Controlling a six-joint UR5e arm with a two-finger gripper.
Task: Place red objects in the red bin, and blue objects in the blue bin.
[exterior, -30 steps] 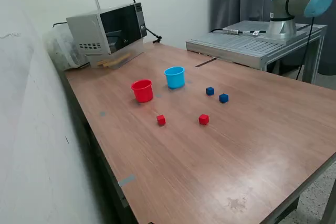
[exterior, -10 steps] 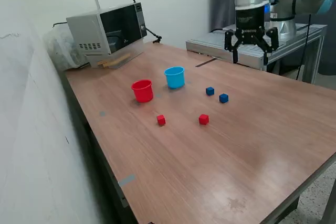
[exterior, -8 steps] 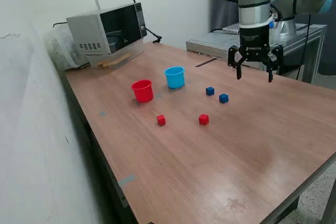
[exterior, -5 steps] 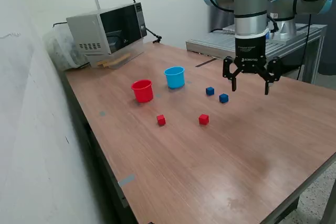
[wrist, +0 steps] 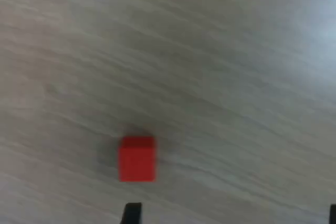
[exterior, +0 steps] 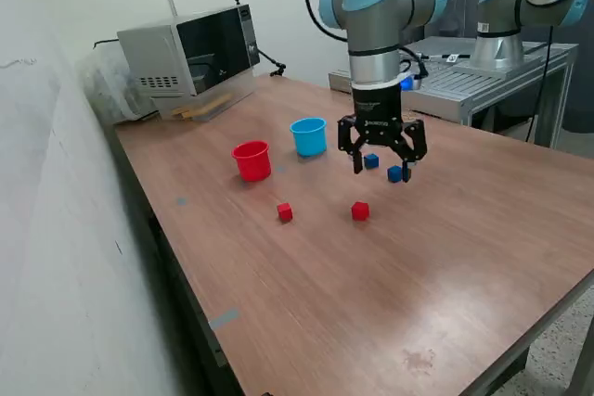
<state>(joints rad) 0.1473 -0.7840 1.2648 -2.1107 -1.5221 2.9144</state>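
gripper (exterior: 381, 170) above red cube (exterior: 360, 211) — fingers spread

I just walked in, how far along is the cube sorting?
Nothing is sorted yet. Both small red cubes and both dark-blue cubes lie on the wooden table. The open gripper hovers empty. Red cup and light-blue cup await all four.

silver-grey tubular arm (exterior: 375, 53) with light-blue caps on rounded joints, a black cable looping above. black wrist band carrying small white lettering, too small to read. black two-finger gripper (exterior: 381, 168) with angular linkages and dark fingertips (wrist: 131, 214), blurred in the wrist view. second silver-and-blue joint at far right.
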